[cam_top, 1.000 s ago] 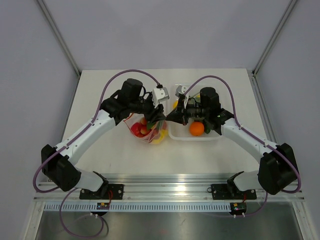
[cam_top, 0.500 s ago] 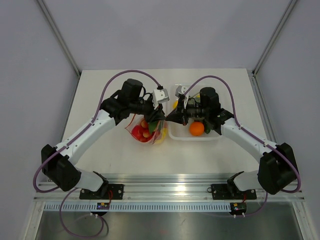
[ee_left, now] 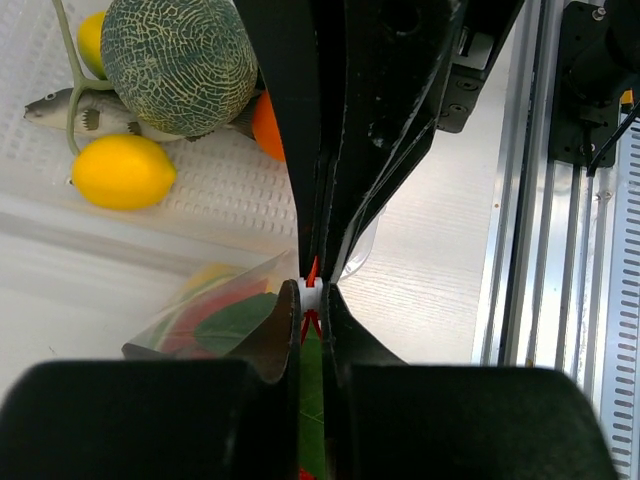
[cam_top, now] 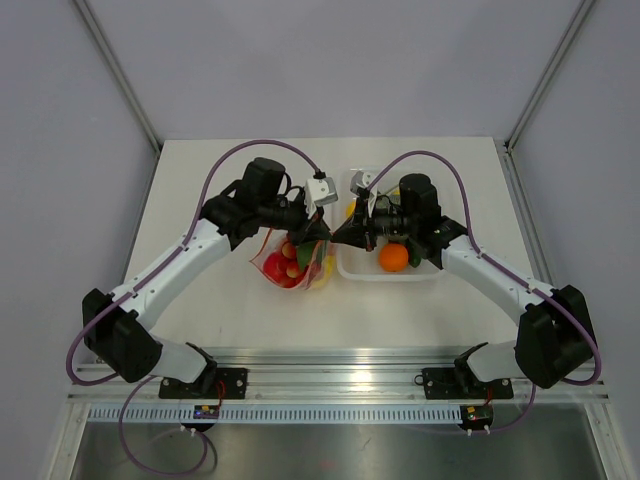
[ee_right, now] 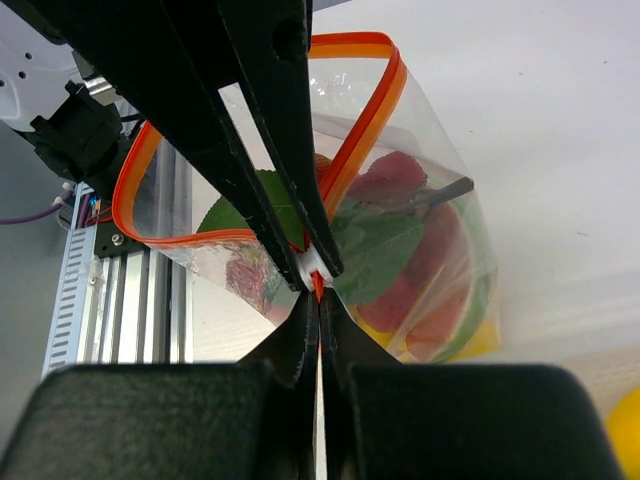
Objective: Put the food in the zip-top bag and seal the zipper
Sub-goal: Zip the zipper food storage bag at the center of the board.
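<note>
Table [cam_top: 200,310]: white tray [cam_top: 390,276] right of centre, an orange [cam_top: 393,258] in it. Clear bag [cam_top: 290,265] mid-table, just beside the tray's left rim, with red, green and yellow food [ee_right: 400,180] inside. Left gripper [ee_left: 312,300] and right gripper [ee_right: 318,300] are tip to tip, both clamped tight on one end of the zipper [ee_right: 350,43]. The rest of the zipper gapes in a loop.

Support: white matte tabletop [cam_top: 200,170], aluminium rail [cam_top: 340,358] along its near edge. Lying on it: clear thin plastic zip-top bag [cam_top: 287,265] left of centre, bottom on the surface. White rectangular plastic tray [cam_top: 390,276] just beside the bag, on its right; whether they touch is unclear.
</note>
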